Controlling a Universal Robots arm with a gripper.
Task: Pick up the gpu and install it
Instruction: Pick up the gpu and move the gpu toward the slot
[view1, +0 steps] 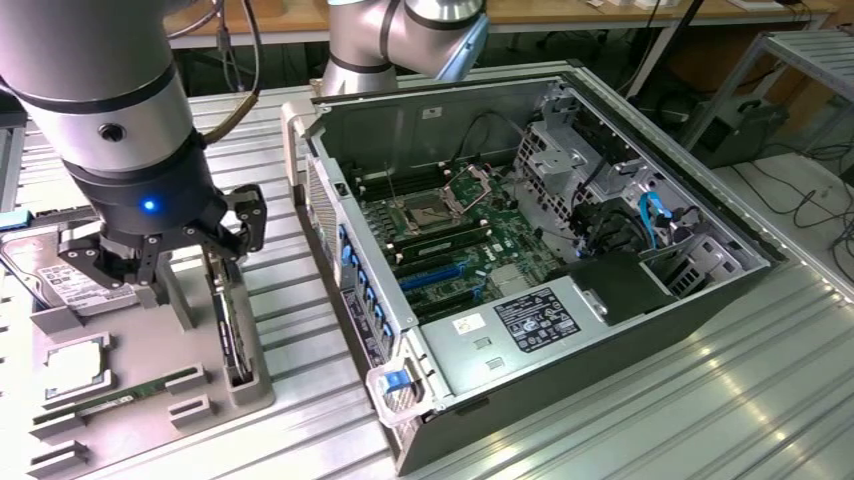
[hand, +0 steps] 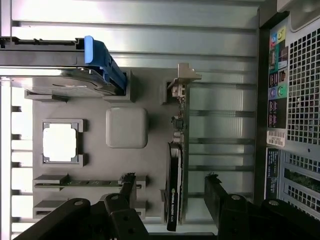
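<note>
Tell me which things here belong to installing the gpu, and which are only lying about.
For the job: gpu, open claw over it, computer case.
Lying about: hard drive, processor, RAM stick.

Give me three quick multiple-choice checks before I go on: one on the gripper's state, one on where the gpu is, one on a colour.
1. Around the gpu, the gripper is:
A. open, a finger on each side
B. clamped shut on it
C. shut above it

2. The gpu is:
A. lying flat on its fan
B. lifted in the air
C. standing on edge in the grey tray

3. The hard drive's handle is:
A. red
B. blue
C. yellow

Answers:
1. A, as both fingers stand apart from the card.
2. C, as the card sits upright in a tray slot.
3. B, as the wrist view shows it blue.
</note>
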